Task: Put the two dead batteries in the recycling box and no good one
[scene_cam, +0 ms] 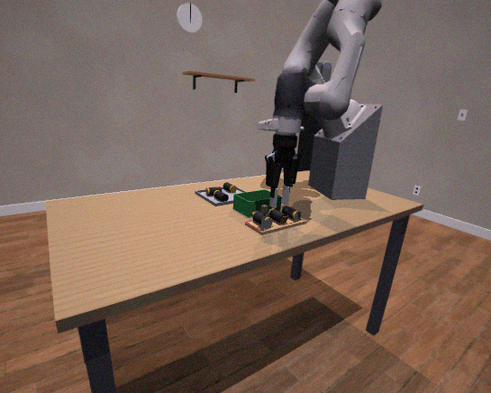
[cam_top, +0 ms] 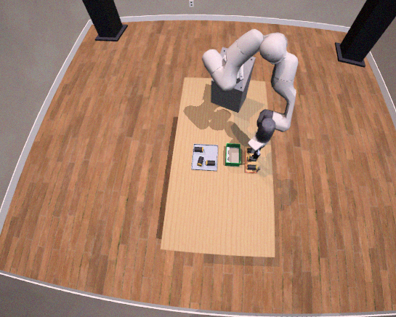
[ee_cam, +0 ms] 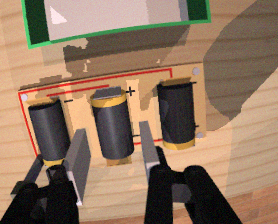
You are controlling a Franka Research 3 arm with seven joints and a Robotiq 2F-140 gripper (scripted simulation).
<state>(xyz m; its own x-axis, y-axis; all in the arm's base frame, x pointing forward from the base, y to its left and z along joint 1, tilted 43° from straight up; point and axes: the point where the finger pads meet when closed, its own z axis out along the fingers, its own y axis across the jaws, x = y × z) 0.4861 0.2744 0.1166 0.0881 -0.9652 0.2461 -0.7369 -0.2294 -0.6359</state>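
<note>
My claw, partly open and empty, points down at the middle battery, seated in its holder. Probably rigid, compact but weighty, its smooth casing could twist; I should grip mid-length, across both curved sides.

Seen from above, on the bench, the box stands between the tray, at its 9 o'clock, and the board, at 3. The tray holds one battery toward 11, another toward 8, a third toward 5. Three more lie side by side on the board, in a 12-to-6 row. The pedestal stands at the box's 12.
</note>
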